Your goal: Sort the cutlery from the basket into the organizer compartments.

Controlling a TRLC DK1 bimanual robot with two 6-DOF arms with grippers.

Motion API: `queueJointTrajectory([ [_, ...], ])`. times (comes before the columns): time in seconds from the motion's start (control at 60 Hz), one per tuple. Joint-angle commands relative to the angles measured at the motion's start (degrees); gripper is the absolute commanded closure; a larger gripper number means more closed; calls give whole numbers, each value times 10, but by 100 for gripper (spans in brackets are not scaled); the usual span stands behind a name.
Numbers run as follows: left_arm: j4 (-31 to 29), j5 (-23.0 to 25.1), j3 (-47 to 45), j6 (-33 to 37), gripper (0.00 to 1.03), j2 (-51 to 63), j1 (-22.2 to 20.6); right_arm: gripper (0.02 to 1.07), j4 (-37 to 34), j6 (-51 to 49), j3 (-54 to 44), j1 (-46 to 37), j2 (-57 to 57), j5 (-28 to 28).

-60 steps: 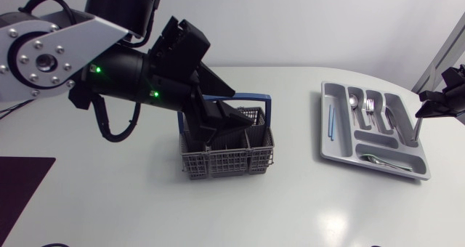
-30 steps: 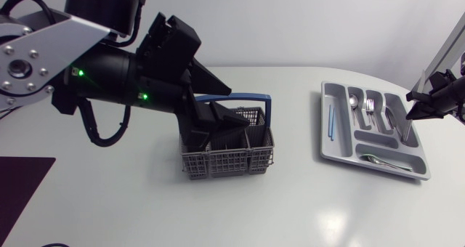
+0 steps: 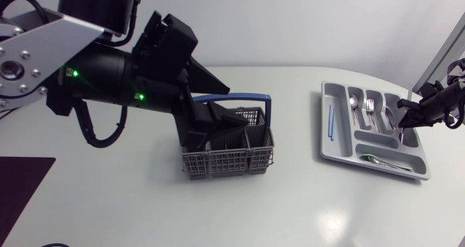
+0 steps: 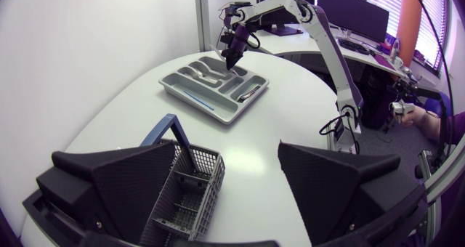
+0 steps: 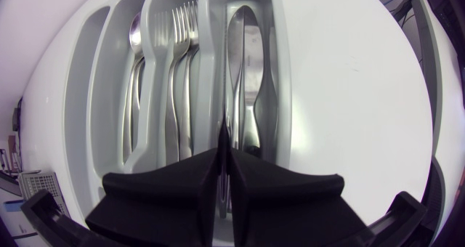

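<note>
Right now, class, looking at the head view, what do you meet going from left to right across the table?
left arm → basket → organizer, and inside it: blue stick → spoon → forks

The left gripper [image 3: 227, 127] is hanging, fingers spread, over the grey basket [image 3: 225, 163] with its blue handle, while the right gripper [image 3: 405, 123] is holding a silver utensil [image 3: 402, 132] upright over the organizer [image 3: 338, 150]'s right-hand side.
</note>
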Motion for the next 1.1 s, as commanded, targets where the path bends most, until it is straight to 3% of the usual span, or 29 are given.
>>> queueJointTrajectory([
  [0.0, 1, 1, -12, -5, 5, -10, -1, 96, -1, 16, 11, -2, 22, 12],
  [0.2, 1, 1, -12, -5, 5, -12, 0, 62, 3, 21, 4, -2, 10, 12],
  [0.3, 1, 0, -14, -5, 5, -16, 7, 54, 16, 21, -9, -1, -10, 12],
  [0.567, -5, -10, -39, -1, 6, -62, 40, 53, 91, 2, -166, 32, -177, -6],
  [0.7, -5, -24, -66, 4, 8, -92, 64, 52, 111, -5, -249, 68, -263, -45],
  [1.083, -30, -16, -137, 65, 23, -112, 161, 54, 158, 15, -438, 247, -439, -63],
])
